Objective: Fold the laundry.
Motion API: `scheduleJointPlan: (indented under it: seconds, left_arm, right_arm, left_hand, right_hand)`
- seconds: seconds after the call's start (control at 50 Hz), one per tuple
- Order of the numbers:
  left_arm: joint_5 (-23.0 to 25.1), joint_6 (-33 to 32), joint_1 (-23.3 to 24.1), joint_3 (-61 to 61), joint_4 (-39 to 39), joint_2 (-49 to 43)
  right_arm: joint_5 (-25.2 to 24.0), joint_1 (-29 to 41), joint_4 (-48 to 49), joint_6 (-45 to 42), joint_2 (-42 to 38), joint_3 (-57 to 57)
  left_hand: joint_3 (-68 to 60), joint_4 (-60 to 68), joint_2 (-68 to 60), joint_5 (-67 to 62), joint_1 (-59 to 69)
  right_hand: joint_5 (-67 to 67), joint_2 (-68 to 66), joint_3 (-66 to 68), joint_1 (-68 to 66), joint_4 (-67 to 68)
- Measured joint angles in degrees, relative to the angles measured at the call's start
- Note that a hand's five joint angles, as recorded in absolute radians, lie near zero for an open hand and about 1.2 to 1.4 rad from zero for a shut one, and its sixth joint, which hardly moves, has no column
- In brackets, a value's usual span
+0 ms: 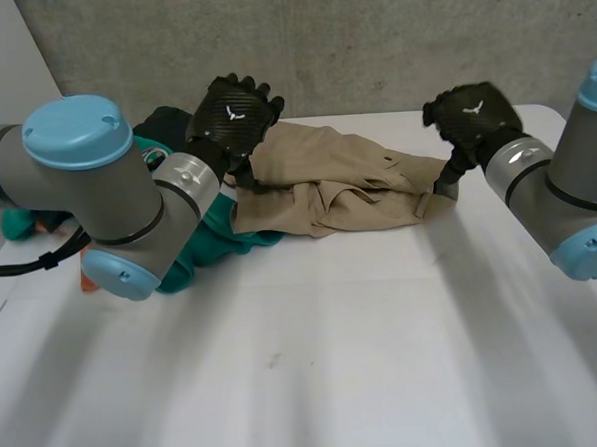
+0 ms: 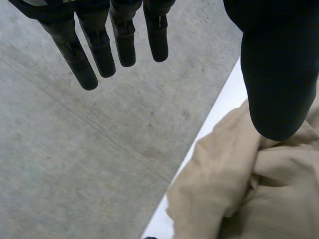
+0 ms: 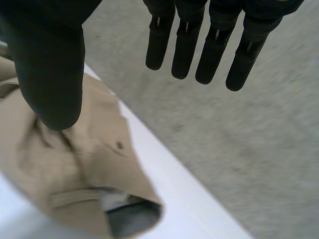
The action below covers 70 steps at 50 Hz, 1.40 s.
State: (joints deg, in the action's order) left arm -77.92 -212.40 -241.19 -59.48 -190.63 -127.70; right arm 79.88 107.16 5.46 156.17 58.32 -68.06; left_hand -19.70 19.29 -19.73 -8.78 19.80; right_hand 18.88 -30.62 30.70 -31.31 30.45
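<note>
Your left hand has its fingers straight and spread away from the thumb, gripping nothing. The thumb tip sits over the left end of the beige garment. Your right hand is likewise spread, fingers straight, with the thumb at the garment's right end. The garment lies crumpled along the far side of the worktop. No fold is made; I judge the whole task is left to do. A teal garment and a dark garment lie loose on the worktop at its left.
</note>
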Motion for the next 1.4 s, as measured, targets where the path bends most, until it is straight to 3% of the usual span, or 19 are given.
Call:
scheduleJointPlan:
  seconds: [0.1, 0.2, 0.48, 0.56, 0.58, 0.6, 0.62, 0.66, 0.68, 0.82, 0.92, 1.02, 1.16, 1.28, 1.4]
  left_arm:
    - [1.8, 2.4, -1.1, 2.5, 2.5, -2.5]
    - [4.4, 5.1, -2.8, 9.1, 7.1, -9.2]
    - [5.8, 2.2, -5.1, 23.7, 12.3, -25.9]
    - [5.6, 0.8, -5.5, 25.3, 12.3, -27.8]
    - [5.5, 0.0, -5.7, 26.0, 12.3, -28.6]
    - [5.3, -0.4, -5.8, 26.2, 12.3, -29.0]
    - [5.1, -0.8, -5.8, 26.4, 12.3, -29.1]
    - [4.1, -1.4, -5.7, 26.3, 12.0, -28.9]
    - [3.5, -1.5, -5.7, 26.1, 11.8, -28.6]
    - [-2.1, -0.1, -4.6, 20.6, 7.4, -20.9]
    - [-2.9, 2.7, -3.1, 11.8, 4.0, -9.5]
    - [-2.0, 5.3, -1.6, 0.9, 3.2, 5.4]
    - [-1.5, 8.5, -0.6, -10.8, 3.5, 22.8]
    - [-1.5, 11.2, 0.3, -17.4, 3.9, 29.6]
    - [-1.5, 12.1, 2.1, -22.8, 3.3, 26.0]
  right_arm:
    - [-3.8, -0.7, -4.2, 3.8, -5.8, 6.2]
    - [-8.2, -1.7, -9.2, 9.5, -16.8, 18.4]
    - [-5.6, -0.8, -9.9, 11.1, -36.3, 40.2]
    - [-5.2, -0.2, -9.6, 10.2, -38.5, 42.8]
    - [-5.0, 0.2, -9.5, 9.6, -39.6, 43.9]
    - [-4.9, 0.3, -9.4, 9.3, -39.9, 44.4]
    - [-4.8, 0.5, -9.2, 9.0, -40.4, 45.0]
    - [-4.4, 0.7, -8.6, 8.6, -40.9, 45.7]
    - [-4.1, 0.7, -8.2, 8.6, -40.9, 45.8]
    - [-1.0, 0.4, -5.8, 8.4, -35.4, 41.9]
    - [-1.1, -0.5, -5.0, 8.5, -24.4, 33.0]
    - [-3.9, -2.4, -4.9, 8.7, -8.8, 21.7]
    - [-7.2, -5.8, -4.9, 10.3, 6.7, 13.5]
    - [-8.9, -7.9, -5.1, 13.5, 9.7, 12.2]
    - [-6.9, -8.1, -4.9, 14.9, 0.9, 14.0]
  left_hand:
    - [0.0, 0.0, 0.0, 0.1, 0.0]
    - [0.0, 0.0, 0.0, 0.1, 0.0]
    - [-1.1, 1.1, -1.1, -2.2, 1.0]
    - [-9.0, 9.5, -8.9, -10.0, 10.0]
    - [-22.3, 22.9, -22.3, -22.6, 25.1]
    - [-26.4, 27.0, -27.6, -26.6, 29.5]
    - [-38.3, 39.0, -38.6, -38.3, 39.5]
    - [-46.0, 46.8, -46.4, -45.5, 42.4]
    - [-47.9, 48.8, -48.4, -46.6, 42.4]
    - [-48.5, 49.4, -48.8, -46.6, 42.4]
    - [-48.5, 49.4, -48.8, -46.6, 42.4]
    - [-48.5, 49.4, -48.9, -46.6, 42.8]
    - [-48.6, 49.5, -49.0, -46.6, 44.9]
    - [-48.7, 49.5, -49.0, -46.6, 45.2]
    - [-48.7, 49.5, -49.1, -46.6, 45.2]
  right_hand:
    - [0.0, 0.0, 0.0, 0.0, 0.0]
    - [-0.1, 0.0, 0.0, 0.0, 0.0]
    - [-4.9, 4.7, -4.4, 4.9, -5.2]
    - [-3.8, 4.0, -3.8, 4.3, -4.2]
    - [5.1, -3.5, 3.3, -2.8, 3.6]
    - [11.8, -10.4, 10.1, -9.7, 10.3]
    - [14.8, -14.7, 14.2, -13.7, 13.3]
    - [34.6, -34.3, 33.1, -30.4, 33.6]
    - [36.3, -36.2, 34.6, -31.6, 35.7]
    - [37.5, -36.8, 35.4, -32.0, 38.1]
    - [38.4, -36.8, 35.9, -32.0, 38.2]
    - [38.6, -36.8, 37.5, -32.0, 38.2]
    - [38.8, -36.8, 37.5, -32.0, 38.3]
    - [39.2, -36.8, 37.5, -32.0, 38.3]
    - [39.3, -36.8, 37.5, -32.0, 38.3]
